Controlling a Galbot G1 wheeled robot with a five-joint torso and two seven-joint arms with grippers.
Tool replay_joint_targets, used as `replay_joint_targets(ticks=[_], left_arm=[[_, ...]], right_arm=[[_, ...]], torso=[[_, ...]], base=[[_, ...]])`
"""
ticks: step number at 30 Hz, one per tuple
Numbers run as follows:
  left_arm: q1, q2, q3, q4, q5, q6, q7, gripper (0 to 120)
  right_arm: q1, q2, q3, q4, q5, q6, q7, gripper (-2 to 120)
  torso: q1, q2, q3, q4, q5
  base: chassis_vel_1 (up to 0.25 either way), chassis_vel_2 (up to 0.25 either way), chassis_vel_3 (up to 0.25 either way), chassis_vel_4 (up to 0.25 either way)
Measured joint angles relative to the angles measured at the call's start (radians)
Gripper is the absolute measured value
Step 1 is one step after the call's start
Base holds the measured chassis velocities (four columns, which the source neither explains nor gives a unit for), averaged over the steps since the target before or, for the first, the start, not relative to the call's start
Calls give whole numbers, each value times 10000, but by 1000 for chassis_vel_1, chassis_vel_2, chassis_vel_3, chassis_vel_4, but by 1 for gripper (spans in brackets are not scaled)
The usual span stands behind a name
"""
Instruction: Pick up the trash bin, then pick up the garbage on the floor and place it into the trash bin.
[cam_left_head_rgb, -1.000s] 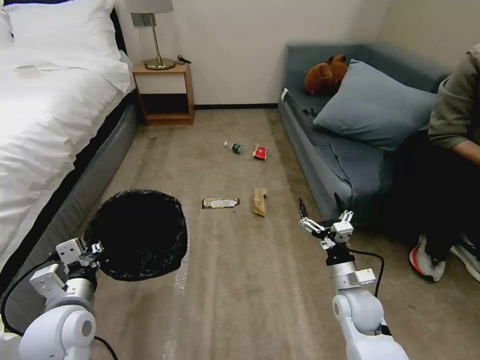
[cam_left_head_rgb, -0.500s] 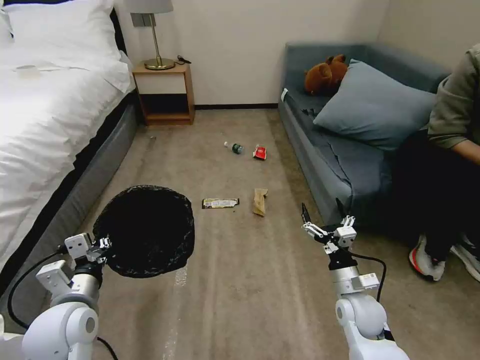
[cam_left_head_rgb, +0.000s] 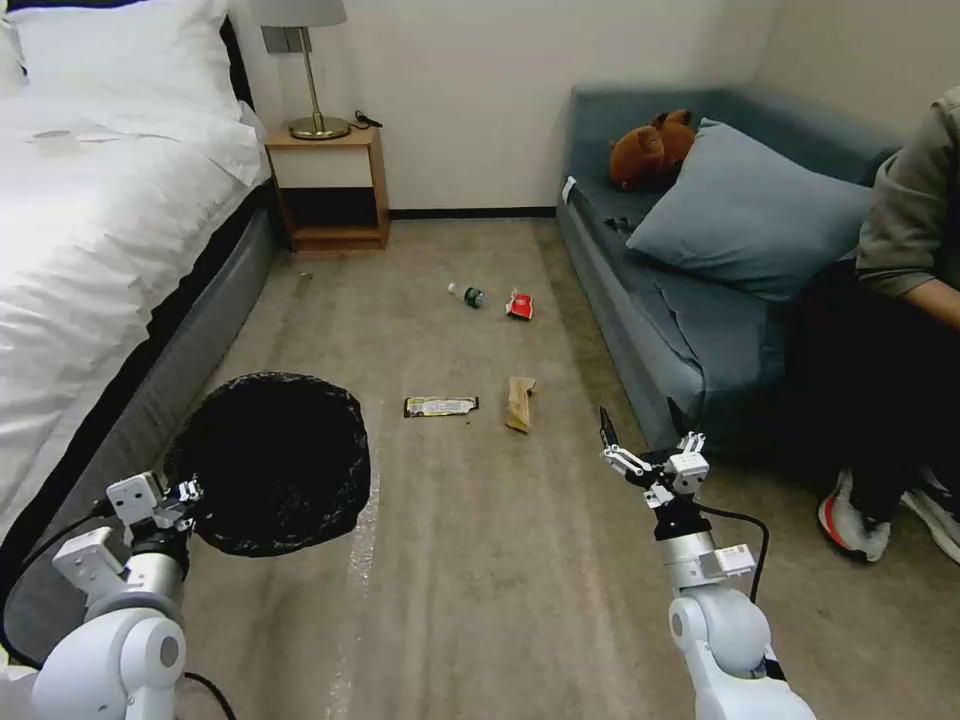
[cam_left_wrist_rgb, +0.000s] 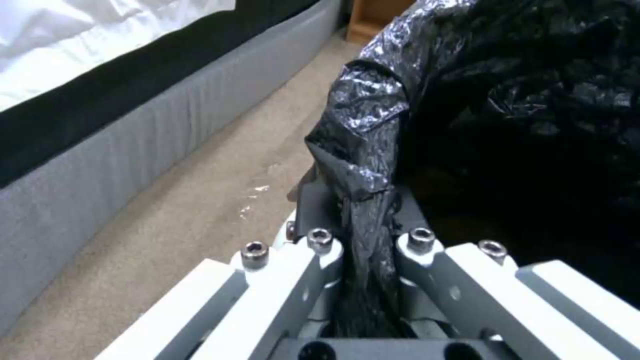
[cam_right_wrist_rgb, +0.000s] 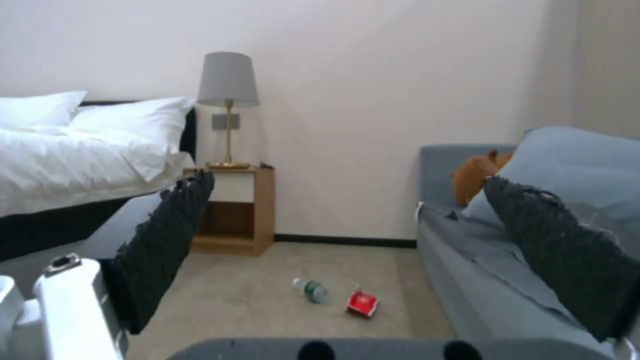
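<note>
The trash bin (cam_left_head_rgb: 268, 462) is round, lined with a crinkled black bag that drapes over its rim, and its mouth faces up above the beige-brown carpet (cam_left_head_rgb: 480, 560) beside the bed. On the carpet ahead lie a flat yellow-and-black wrapper (cam_left_head_rgb: 441, 406) and, just beside it, a tan crumpled paper piece (cam_left_head_rgb: 519, 402). Farther off, near the sofa, a small clear bottle with a green label (cam_left_head_rgb: 467, 294) lies on its side next to a red-and-white packet (cam_left_head_rgb: 519, 305).
</note>
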Motion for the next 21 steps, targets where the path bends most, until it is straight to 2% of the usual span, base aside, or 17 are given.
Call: replay_joint_targets(ticks=[21], left_arm=[[-45,-23,-47,168,72,-302,-47,4]], right_arm=[[37,81,142,-128,24,115,35,100]], torso=[[0,0,0,0,0]], base=[[-9,8,6,-7]])
